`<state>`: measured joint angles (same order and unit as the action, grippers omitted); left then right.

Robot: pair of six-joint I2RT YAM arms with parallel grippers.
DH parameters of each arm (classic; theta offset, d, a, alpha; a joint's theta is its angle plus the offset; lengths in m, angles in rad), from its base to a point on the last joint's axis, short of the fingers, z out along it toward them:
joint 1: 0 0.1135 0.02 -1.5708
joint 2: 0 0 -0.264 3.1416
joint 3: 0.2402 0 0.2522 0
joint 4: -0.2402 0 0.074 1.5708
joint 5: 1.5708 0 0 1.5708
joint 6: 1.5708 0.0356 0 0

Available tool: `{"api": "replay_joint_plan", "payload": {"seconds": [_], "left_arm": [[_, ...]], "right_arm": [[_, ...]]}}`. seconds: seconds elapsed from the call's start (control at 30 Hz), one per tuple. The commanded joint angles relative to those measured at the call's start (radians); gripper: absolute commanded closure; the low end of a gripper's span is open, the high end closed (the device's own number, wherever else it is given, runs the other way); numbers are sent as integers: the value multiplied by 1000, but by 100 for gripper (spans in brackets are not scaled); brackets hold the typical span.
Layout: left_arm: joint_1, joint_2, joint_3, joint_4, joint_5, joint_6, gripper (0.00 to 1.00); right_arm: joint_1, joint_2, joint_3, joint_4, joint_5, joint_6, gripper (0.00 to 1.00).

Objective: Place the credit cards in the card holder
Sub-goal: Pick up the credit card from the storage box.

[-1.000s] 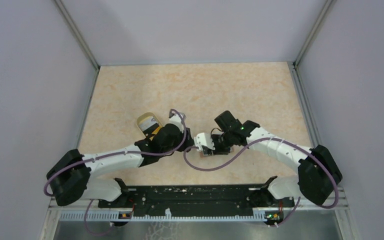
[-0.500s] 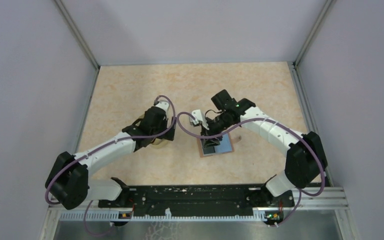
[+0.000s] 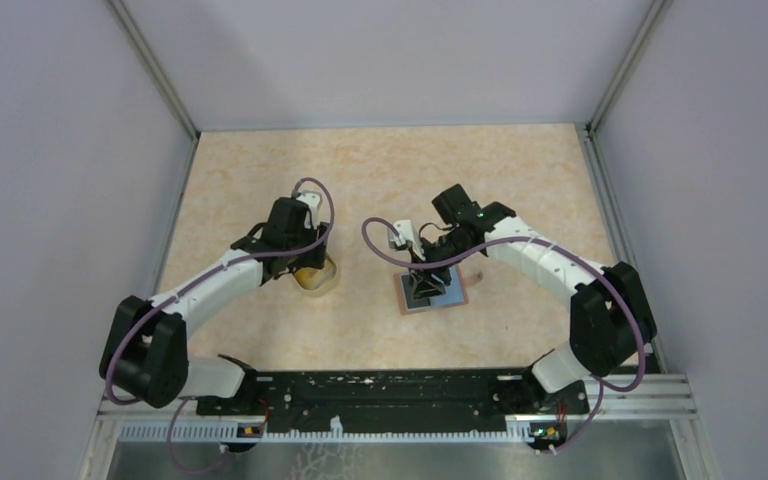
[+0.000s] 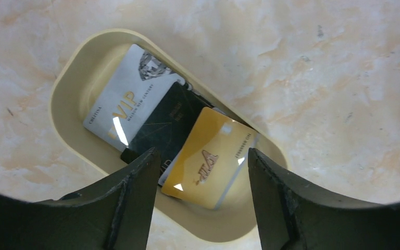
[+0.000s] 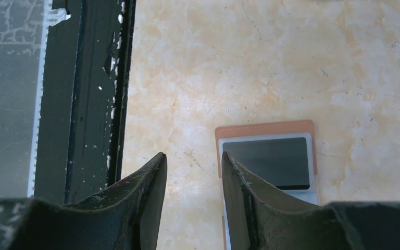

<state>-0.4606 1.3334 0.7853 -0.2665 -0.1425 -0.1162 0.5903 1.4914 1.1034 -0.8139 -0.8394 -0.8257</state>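
The card holder (image 3: 453, 291) lies open on the table, reddish-brown rim with light blue lining. In the right wrist view the card holder (image 5: 264, 128) has a dark card (image 5: 273, 162) in its pocket. My right gripper (image 3: 423, 288) hovers over its left edge, jaws slightly apart and empty (image 5: 192, 156). The credit cards lie in a shallow cream-yellow tray (image 3: 321, 281): a white card (image 4: 120, 99), a black card (image 4: 161, 125) and an orange-yellow card (image 4: 211, 156). My left gripper (image 4: 202, 153) is open above the tray (image 4: 73, 78), its fingers either side of the orange-yellow card, not touching it.
The black mounting rail (image 3: 390, 392) runs along the near edge and shows in the right wrist view (image 5: 91, 94). Grey walls enclose the table on three sides. Purple cables loop off both wrists.
My left arm has pulled back left from the card holder to over the tray. My right gripper lifted off the card holder and now hovers over its left edge, leaving it open.
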Motion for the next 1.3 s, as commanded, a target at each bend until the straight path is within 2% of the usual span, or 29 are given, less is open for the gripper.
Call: {"api": "replay_joint_plan", "payload": {"seconds": [0.0,0.13,0.37,0.43,0.5,0.57,0.83,0.97,1.17,1.2,1.27], "left_arm": [[28,38,45,-39,-36,30,37],[30,66,50,-46,-13,38,42],[31,109,59,-63,113,30,41],[31,117,71,-66,170,21,37],[31,122,79,-52,203,7,26],[31,129,90,-32,221,-9,20],[30,235,178,27,281,-72,18],[28,253,200,22,242,-94,22],[27,9,98,59,182,-80,29],[27,-15,80,62,181,-77,33],[27,-40,59,43,185,-78,49]], "right_arm": [[-7,-36,-4,24,-46,2,57],[-10,-30,-4,25,-47,2,57],[-14,-27,-2,19,-52,-1,57],[-15,-28,-2,16,-54,-2,57],[-17,-27,-1,14,-58,-4,57],[-18,-28,0,13,-57,-6,57],[-31,-21,2,4,-59,-13,57],[-41,-16,3,-3,-63,-19,57],[-46,-10,9,-18,-74,-31,57],[-46,-8,11,-20,-75,-32,57],[-46,-9,11,-22,-75,-33,57]]}}
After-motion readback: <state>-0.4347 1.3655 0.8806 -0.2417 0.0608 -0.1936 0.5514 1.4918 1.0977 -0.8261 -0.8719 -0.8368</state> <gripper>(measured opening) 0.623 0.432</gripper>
